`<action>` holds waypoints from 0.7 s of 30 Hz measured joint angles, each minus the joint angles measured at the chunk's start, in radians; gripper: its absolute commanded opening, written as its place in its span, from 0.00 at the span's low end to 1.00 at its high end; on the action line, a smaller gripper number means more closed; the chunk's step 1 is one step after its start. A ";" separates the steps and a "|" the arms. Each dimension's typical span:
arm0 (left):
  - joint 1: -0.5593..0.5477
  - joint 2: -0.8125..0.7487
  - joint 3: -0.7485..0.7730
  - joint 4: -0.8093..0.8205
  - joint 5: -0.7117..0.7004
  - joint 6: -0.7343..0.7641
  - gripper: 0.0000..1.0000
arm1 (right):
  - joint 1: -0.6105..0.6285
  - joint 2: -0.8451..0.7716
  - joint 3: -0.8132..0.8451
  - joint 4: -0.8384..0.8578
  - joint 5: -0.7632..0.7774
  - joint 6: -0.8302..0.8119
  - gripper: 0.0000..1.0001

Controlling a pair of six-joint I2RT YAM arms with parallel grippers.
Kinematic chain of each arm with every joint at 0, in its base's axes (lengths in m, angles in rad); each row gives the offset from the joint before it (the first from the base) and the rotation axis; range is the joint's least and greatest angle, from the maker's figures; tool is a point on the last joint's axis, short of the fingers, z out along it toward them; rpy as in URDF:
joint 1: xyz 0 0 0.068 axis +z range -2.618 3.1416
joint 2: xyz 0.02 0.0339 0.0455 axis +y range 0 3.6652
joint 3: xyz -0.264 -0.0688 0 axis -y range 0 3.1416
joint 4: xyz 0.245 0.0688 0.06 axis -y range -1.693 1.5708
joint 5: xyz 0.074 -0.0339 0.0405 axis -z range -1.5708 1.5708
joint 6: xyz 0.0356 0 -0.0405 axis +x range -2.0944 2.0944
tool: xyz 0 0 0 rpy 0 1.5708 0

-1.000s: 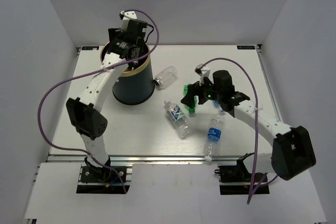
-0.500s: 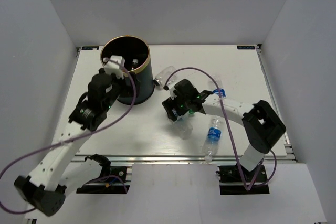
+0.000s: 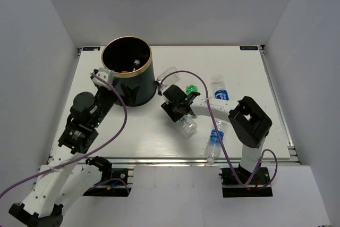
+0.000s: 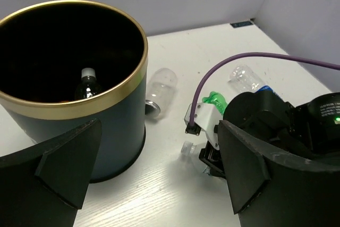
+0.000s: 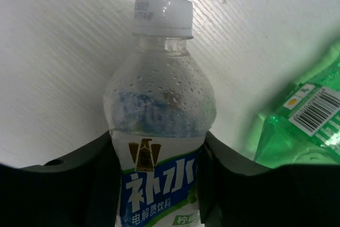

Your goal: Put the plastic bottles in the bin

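The bin [image 3: 149, 63] stands at the back left, dark with a gold rim [image 4: 125, 87]; a small bottle [image 4: 86, 82] with a white cap stands inside it. My right gripper [image 3: 178, 111] is low on the table, shut on a clear blue-labelled bottle [image 5: 159, 110] that lies there, a finger pressed against each side of its label. A green bottle [image 5: 305, 118] lies just to the right of it. My left gripper [image 4: 159, 131] hangs open and empty in front of the bin, near the right arm.
A wider clear bottle [image 3: 169, 75] lies just right of the bin. Two more blue-labelled bottles lie on the table, one at the right middle [image 3: 219, 92] and one near the front edge [image 3: 214, 141]. The right arm's purple cable [image 4: 255, 57] arcs over the green bottle.
My left arm has drawn back from above the bin toward the near left. My right gripper has moved left onto the blue-labelled bottle and closed round it.
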 measured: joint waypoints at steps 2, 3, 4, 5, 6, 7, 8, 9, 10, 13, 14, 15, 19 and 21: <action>0.000 -0.053 -0.026 0.011 0.000 0.000 1.00 | 0.000 -0.001 0.001 -0.011 0.011 -0.005 0.17; 0.000 -0.085 -0.041 0.016 0.000 0.000 1.00 | -0.001 -0.004 0.002 -0.013 0.015 -0.006 0.17; 0.000 -0.112 -0.053 0.018 -0.001 0.000 1.00 | -0.002 -0.014 0.002 -0.016 0.016 -0.007 0.17; 0.000 -0.145 -0.064 0.025 -0.001 0.000 1.00 | -0.002 -0.032 0.002 -0.019 0.014 -0.009 0.17; 0.000 -0.169 -0.072 0.032 -0.001 0.000 1.00 | -0.003 -0.058 0.002 -0.021 0.012 -0.011 0.17; 0.000 -0.187 -0.076 0.038 -0.001 0.000 1.00 | -0.003 -0.092 0.008 -0.021 0.008 -0.016 0.17; 0.000 -0.200 -0.076 0.042 0.001 0.001 1.00 | -0.005 -0.133 0.028 -0.024 -0.001 -0.026 0.17; 0.000 -0.205 -0.076 0.045 0.003 0.002 1.00 | -0.007 -0.161 0.056 -0.029 -0.007 -0.035 0.17; 0.000 -0.206 -0.076 0.047 0.006 0.004 1.00 | -0.008 -0.186 0.111 -0.033 -0.013 -0.046 0.17; 0.000 -0.188 -0.076 0.036 0.006 0.005 1.00 | -0.010 -0.227 0.308 0.021 -0.031 -0.082 0.14; 0.000 -0.185 -0.076 0.029 0.002 0.005 1.00 | -0.010 -0.235 0.360 0.055 -0.036 -0.093 0.08; 0.000 -0.186 -0.078 0.023 -0.005 0.004 1.00 | -0.012 -0.243 0.406 0.084 -0.043 -0.106 0.07; 0.005 -0.237 -0.095 0.011 -0.035 0.004 1.00 | -0.015 -0.267 0.511 0.227 -0.091 -0.147 0.04; 0.008 -0.269 -0.095 0.011 -0.058 0.003 1.00 | -0.018 -0.259 0.528 0.309 -0.129 -0.153 0.04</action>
